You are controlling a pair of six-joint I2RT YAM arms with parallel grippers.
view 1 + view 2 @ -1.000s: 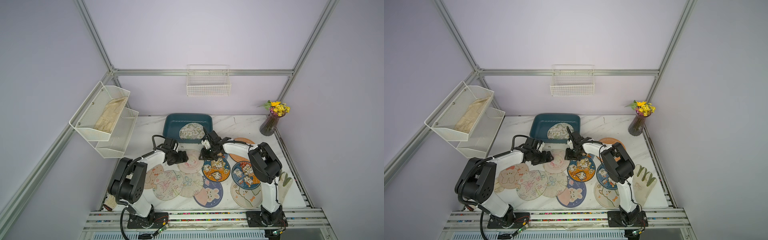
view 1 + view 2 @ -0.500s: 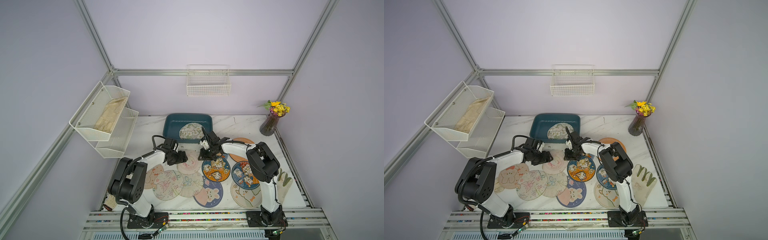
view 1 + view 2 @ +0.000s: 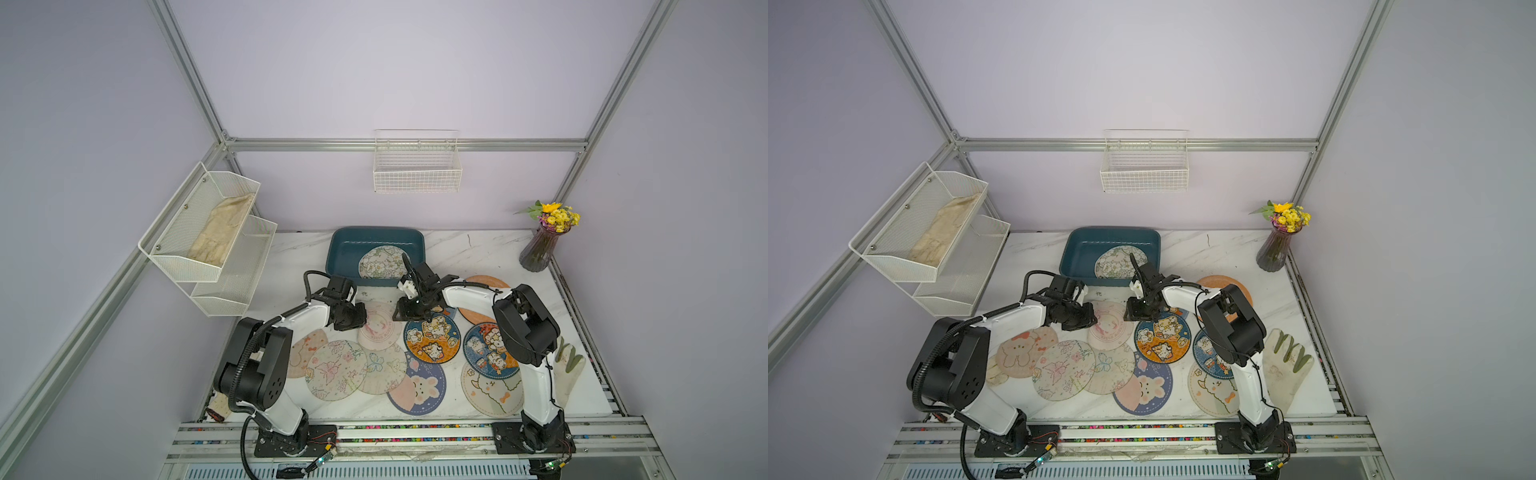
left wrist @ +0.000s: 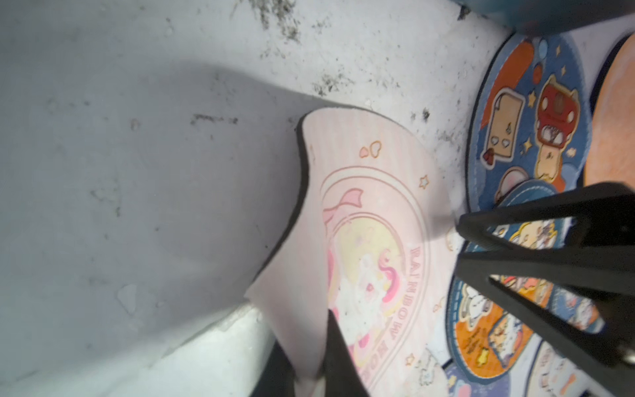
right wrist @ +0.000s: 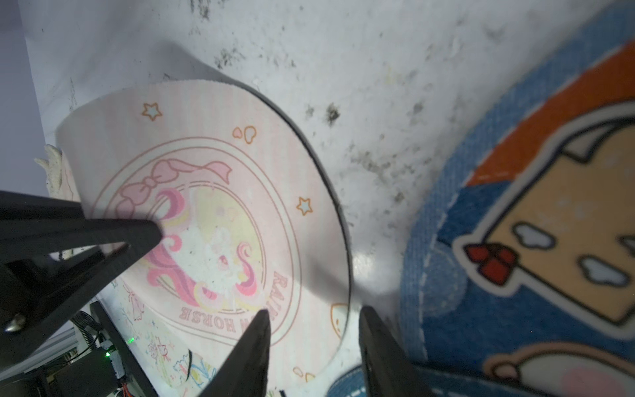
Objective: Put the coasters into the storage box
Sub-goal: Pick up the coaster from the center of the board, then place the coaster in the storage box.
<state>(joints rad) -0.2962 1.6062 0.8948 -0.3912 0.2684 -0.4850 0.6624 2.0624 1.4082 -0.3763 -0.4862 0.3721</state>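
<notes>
The teal storage box (image 3: 345,249) (image 3: 1075,249) sits at the back of the table with one floral coaster (image 3: 380,262) lying in it. Several coasters overlap on the table in front. My left gripper (image 3: 360,318) (image 4: 309,361) is shut on the near edge of the pink unicorn coaster (image 3: 380,328) (image 4: 371,220), which bends upward there. My right gripper (image 3: 409,313) (image 5: 314,314) is open, its jaws astride that coaster's (image 5: 213,192) opposite edge, beside the blue-and-orange cat coaster (image 3: 432,340).
A cream glove (image 3: 567,370) lies at the table's right front. A vase of flowers (image 3: 540,245) stands at the back right. White wire baskets hang on the left wall (image 3: 216,232) and the back wall (image 3: 417,166). A plain orange coaster (image 3: 484,299) lies under the right arm.
The left gripper's jaws have closed on the pink coaster's edge, lifting it. The right gripper's jaws have spread slightly; both arms have barely shifted.
</notes>
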